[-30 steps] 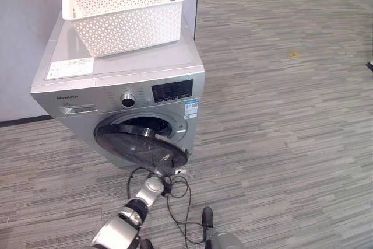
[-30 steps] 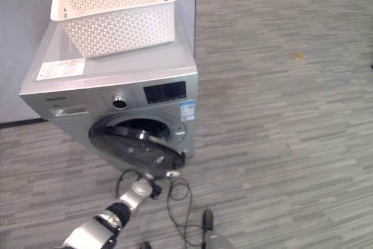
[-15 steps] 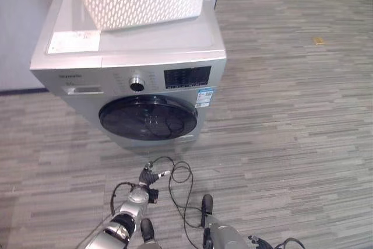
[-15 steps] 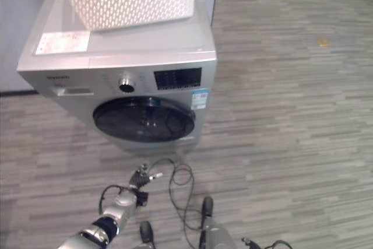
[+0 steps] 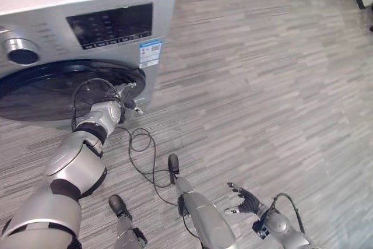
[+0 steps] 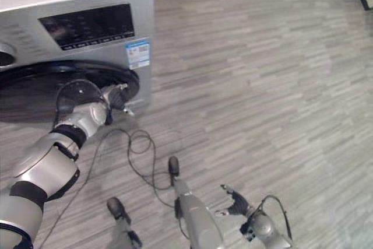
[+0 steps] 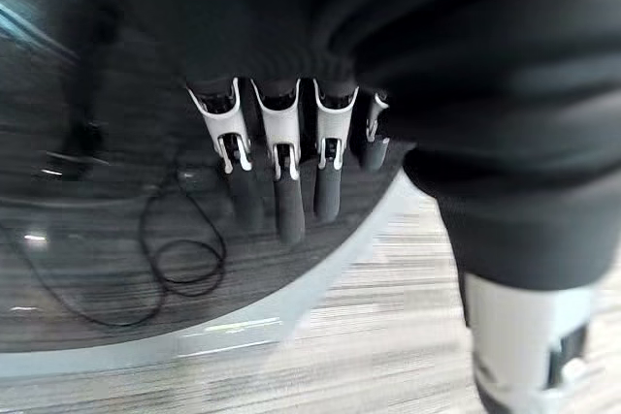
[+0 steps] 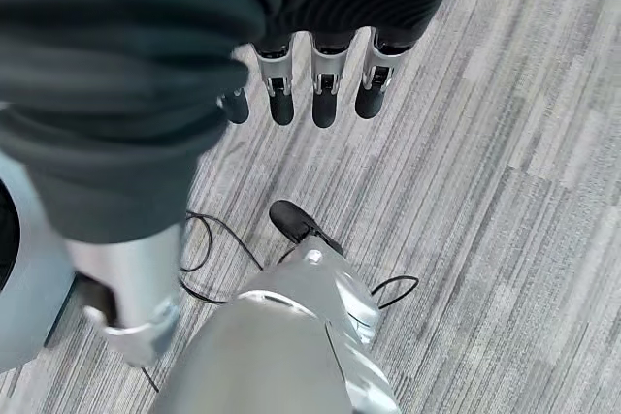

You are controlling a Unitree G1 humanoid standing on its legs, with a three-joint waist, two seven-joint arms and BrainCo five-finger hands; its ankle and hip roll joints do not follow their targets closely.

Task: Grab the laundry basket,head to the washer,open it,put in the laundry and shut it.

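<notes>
My left hand (image 5: 124,98) reaches to the right rim of the washer's door (image 5: 64,88), fingers (image 7: 281,196) straight and released, their dark tips at or just off the dark glass; I cannot tell whether they touch. The one washer (image 5: 87,10) stands at my front left: a silver-grey metal box with a flat top, a round chrome-ringed knob (image 5: 22,52), a dark rectangular display panel (image 5: 111,24) and a small blue-and-white label (image 5: 150,52) below it. Its door is a single large round disc of glossy black glass in a silver ring, and it lies flush against the front, shut. In my left wrist view the glass mirrors a loop of cable, and the pale ring curves past my fingertips.

My right hand (image 5: 245,201) hangs low at my right side, over the floor (image 5: 262,74), fingers relaxed and spread, holding nothing. The floor is grey carpet in thin streaked stripes, all running the same way.
</notes>
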